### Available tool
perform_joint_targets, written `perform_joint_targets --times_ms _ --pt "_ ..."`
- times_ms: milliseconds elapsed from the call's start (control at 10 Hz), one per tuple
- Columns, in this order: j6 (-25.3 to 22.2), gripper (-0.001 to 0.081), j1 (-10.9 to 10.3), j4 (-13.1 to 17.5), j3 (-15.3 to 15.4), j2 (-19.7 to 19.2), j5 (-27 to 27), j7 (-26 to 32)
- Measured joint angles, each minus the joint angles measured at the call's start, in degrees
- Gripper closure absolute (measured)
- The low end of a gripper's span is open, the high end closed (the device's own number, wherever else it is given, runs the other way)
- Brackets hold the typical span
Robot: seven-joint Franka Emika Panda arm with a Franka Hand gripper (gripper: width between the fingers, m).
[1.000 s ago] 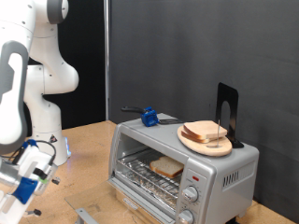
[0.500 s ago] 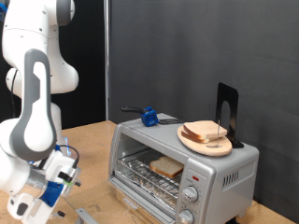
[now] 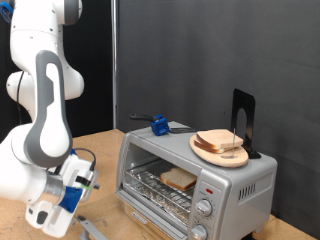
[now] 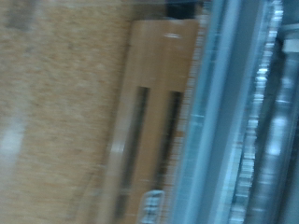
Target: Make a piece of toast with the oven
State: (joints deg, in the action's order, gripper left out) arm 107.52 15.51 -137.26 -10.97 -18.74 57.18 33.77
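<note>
So, from my remote seat, the biggest thing in the exterior view is the white arm point(image 3: 45, 110), folded down low at that view's left, with its gripper point(image 3: 75, 185) near the wooden table point(image 3: 95, 150), just beside the oven's lower front corner. Its fingers are spread; the wrist view is a blur of wood grain and a metal edge. Next is the oven point(image 3: 195, 175), silver, with knobs point(image 3: 203, 208) down its right front. Inside on the wire rack point(image 3: 150, 180) lies the piece of toast point(image 3: 179, 179), flat, already loaded. On top of the oven sits a round plate point(image 3: 220, 150) with more bread. I judge the slice light, soft and crumbly, best taken gently by its firmer crust edge.
</note>
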Motion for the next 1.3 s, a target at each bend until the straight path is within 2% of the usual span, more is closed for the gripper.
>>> perform_joint_targets --times_ms 200,400,700,1000,1200,1300 --pt "-7.93 -0.0002 1.76 -0.05 -0.98 2.91 -1.36 1.02" --pt "-11.89 -0.0002 2.74 -0.59 -1.94 6.27 -3.09 1.25" --pt "-11.7 -0.0002 2.41 -2.16 -1.29 10.67 -2.43 1.24" --pt "-8.86 -0.0002 0.39 -2.52 1.67 13.2 0.11 -0.08" --pt "-8.8 -0.0002 0.1 -3.33 2.82 15.55 0.13 -1.98" --pt "-8.81 -0.0002 -0.77 -3.92 4.24 16.25 0.92 -2.09"
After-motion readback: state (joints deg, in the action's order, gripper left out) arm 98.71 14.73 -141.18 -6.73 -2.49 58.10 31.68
